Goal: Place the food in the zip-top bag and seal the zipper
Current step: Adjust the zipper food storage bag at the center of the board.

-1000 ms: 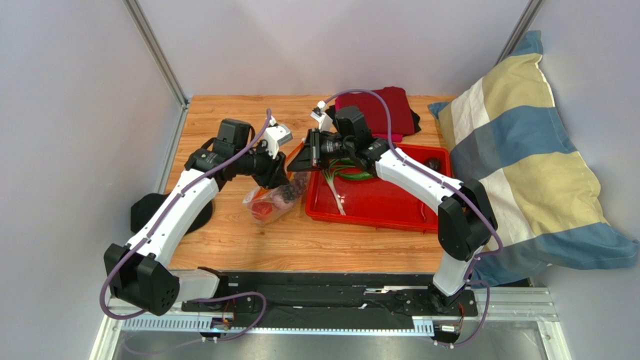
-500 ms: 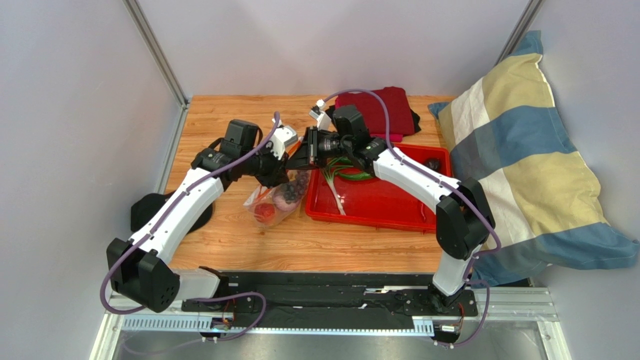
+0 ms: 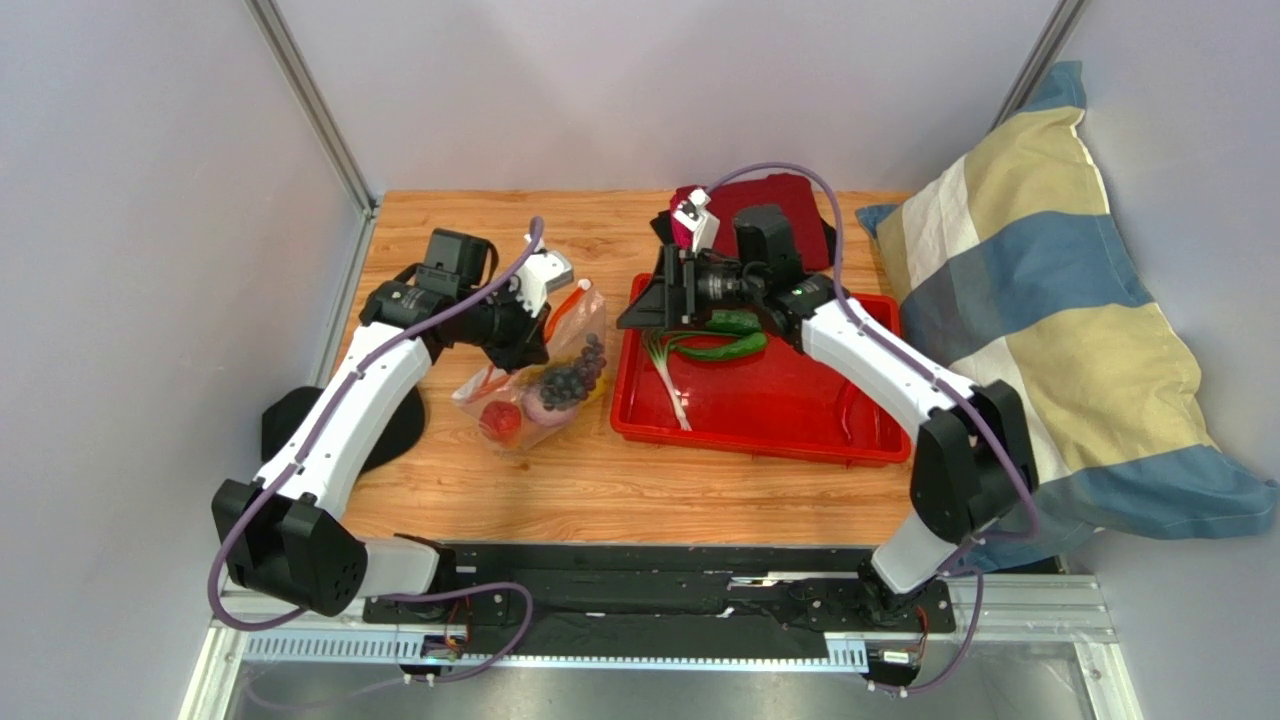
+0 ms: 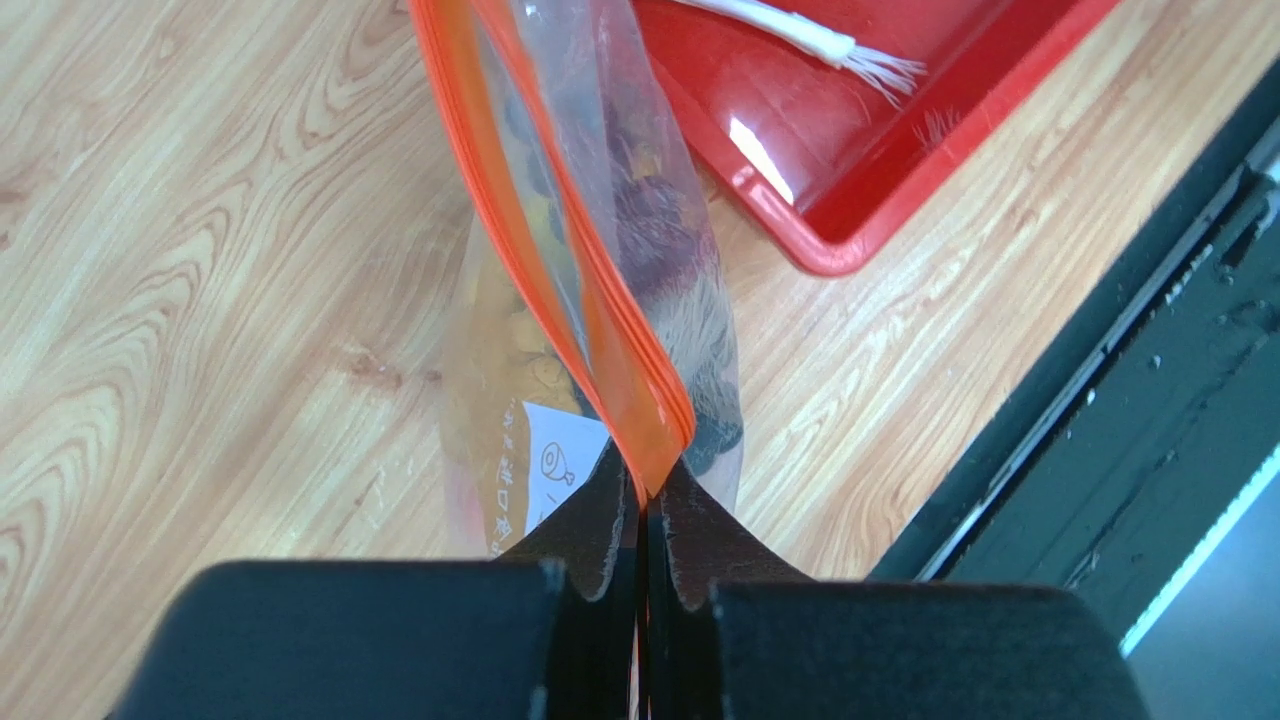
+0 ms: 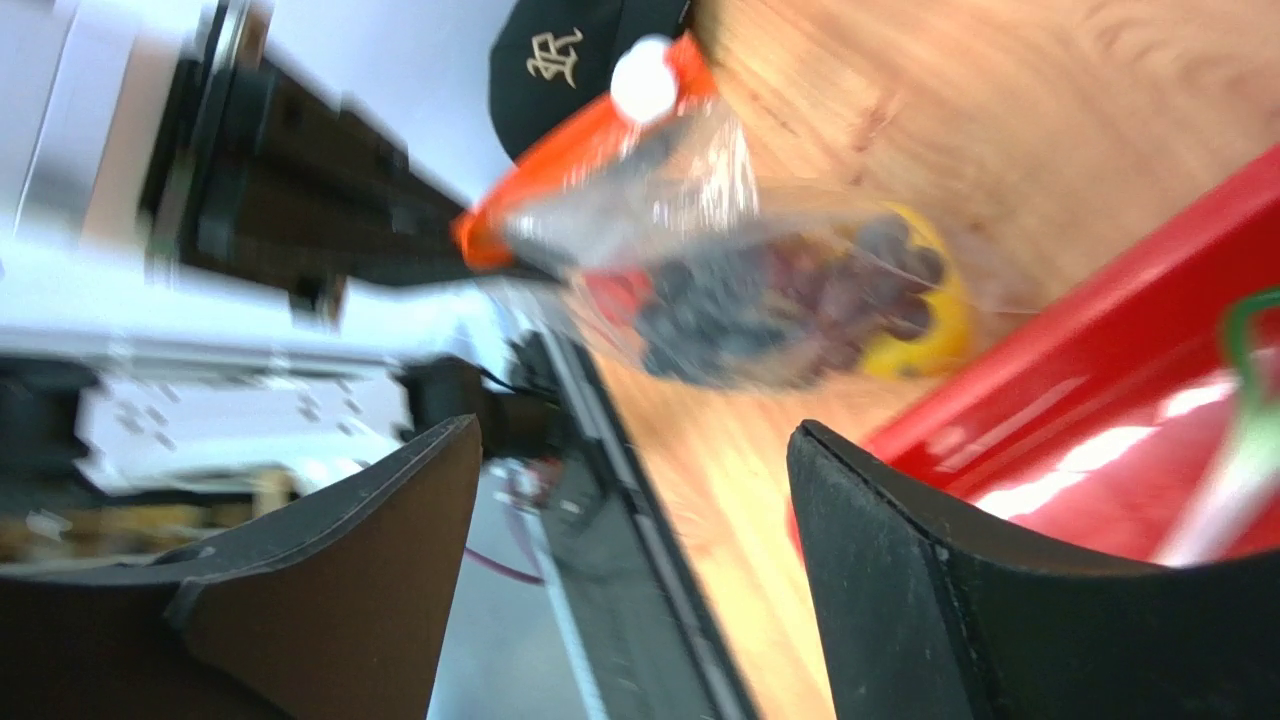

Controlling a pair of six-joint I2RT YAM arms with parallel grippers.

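The clear zip-top bag lies on the wood between my arms, left of the red tray. Inside it show food pieces: a dark grape bunch, a red piece and a yellow piece. My left gripper is shut on the middle of the orange-red zipper, which runs away from it along the bag's mouth with its two sides standing apart. The bag's white label shows beside the fingers. My right gripper stands open and empty, apart from the bag, over the tray's left end.
The red tray holds a green onion with white roots. A dark red cloth lies behind the tray. A striped pillow fills the right side. The black base rail runs along the near table edge.
My right gripper opened, let go of the bag's mouth and drew back right over the tray. My left gripper closed on the middle of the zipper and pulled the bag slightly left.
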